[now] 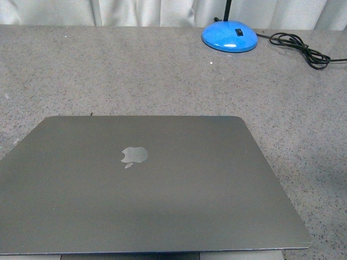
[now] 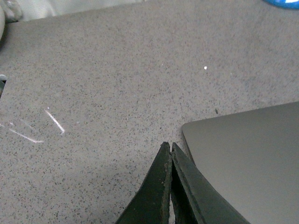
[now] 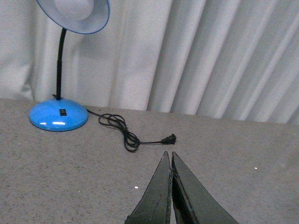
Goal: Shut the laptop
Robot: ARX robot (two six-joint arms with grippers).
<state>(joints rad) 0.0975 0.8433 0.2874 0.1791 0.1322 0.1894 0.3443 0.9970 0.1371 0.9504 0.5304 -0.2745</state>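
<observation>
The space-grey laptop [image 1: 146, 184] lies on the grey speckled table with its lid not fully down and the apple logo facing up. A thin strip of its base shows under the lid's near edge. One lid corner shows in the left wrist view [image 2: 247, 158]. My left gripper [image 2: 169, 148] is shut and empty, just beside that corner, above the table. My right gripper [image 3: 168, 156] is shut and empty, over bare table, pointing toward the curtain. Neither arm shows in the front view.
A blue desk lamp [image 1: 229, 37] stands at the table's far right; its base, black neck and shade show in the right wrist view [image 3: 58, 114]. Its black cord [image 1: 301, 47] lies coiled to its right, plug loose [image 3: 169, 138]. White curtains hang behind.
</observation>
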